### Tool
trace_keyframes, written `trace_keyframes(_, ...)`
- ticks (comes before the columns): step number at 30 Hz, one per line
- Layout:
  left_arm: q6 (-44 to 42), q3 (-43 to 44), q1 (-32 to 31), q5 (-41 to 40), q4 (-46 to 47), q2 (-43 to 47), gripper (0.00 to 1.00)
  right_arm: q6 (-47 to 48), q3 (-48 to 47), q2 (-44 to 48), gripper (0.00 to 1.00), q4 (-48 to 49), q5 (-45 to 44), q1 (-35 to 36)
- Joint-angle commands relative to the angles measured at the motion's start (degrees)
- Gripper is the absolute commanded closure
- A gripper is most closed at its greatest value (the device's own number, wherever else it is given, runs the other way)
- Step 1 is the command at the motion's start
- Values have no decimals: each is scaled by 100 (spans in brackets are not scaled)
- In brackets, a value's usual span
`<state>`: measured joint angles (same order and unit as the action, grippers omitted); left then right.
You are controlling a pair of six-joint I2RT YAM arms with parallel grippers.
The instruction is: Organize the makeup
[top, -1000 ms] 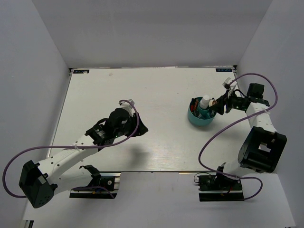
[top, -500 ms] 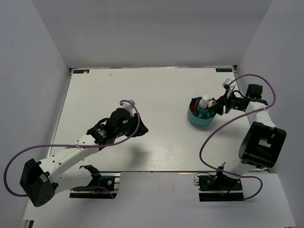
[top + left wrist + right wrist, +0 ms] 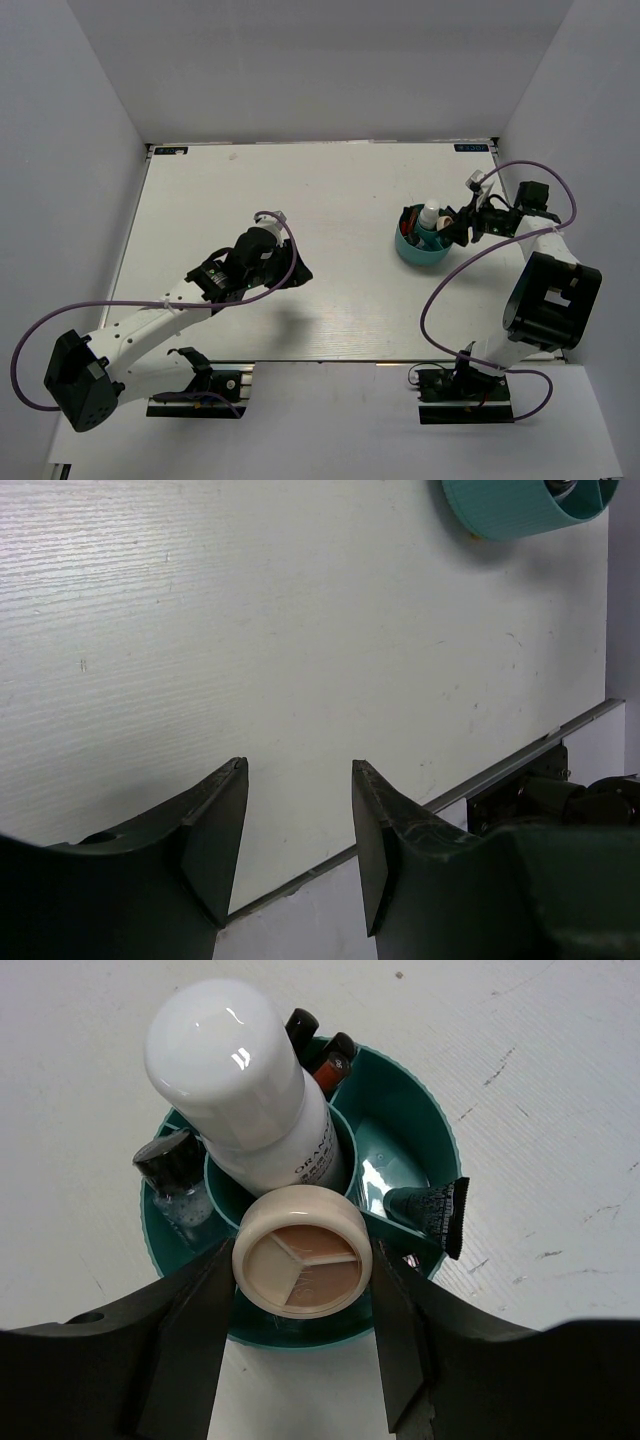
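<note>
While at near rim of teal cup [image 3: 400, 1110], round beige compact [image 3: 303, 1260] tight betw. 2 fingers [image 3: 190, 1340] of right gripper [image 3: 300, 1272].

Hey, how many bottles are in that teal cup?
2. A large white bottle stands in the centre well of the teal cup; a small black-capped bottle sits in the outer ring, leftward in the right wrist view. Others may be hidden.

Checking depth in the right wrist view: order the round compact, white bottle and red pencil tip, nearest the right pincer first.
1. Round compact: gripped in the right pincer.
2. White bottle: just behind, centre.
3. Red pencil tip: farthest back, upper right.
</note>
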<state>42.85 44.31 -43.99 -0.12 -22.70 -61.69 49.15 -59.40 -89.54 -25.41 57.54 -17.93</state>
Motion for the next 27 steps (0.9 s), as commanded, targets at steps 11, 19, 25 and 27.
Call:
trace_keyframes(11,-49,227,-13,-23,-59,8,44,60,7,-108,74,159,117,-8)
trace_keyframes(19,-40,209,-13,-23,-68,26,44,95,25,-82,57,98,82,-17)
trace_keyframes(25,-40,200,-13,-32,-50,34,44,200,-2,-46,45,-34,73,-26)
trace_keyframes(27,-40,200,-13,-14,-59,43,44,236,-11,-46,42,-69,73,-17)
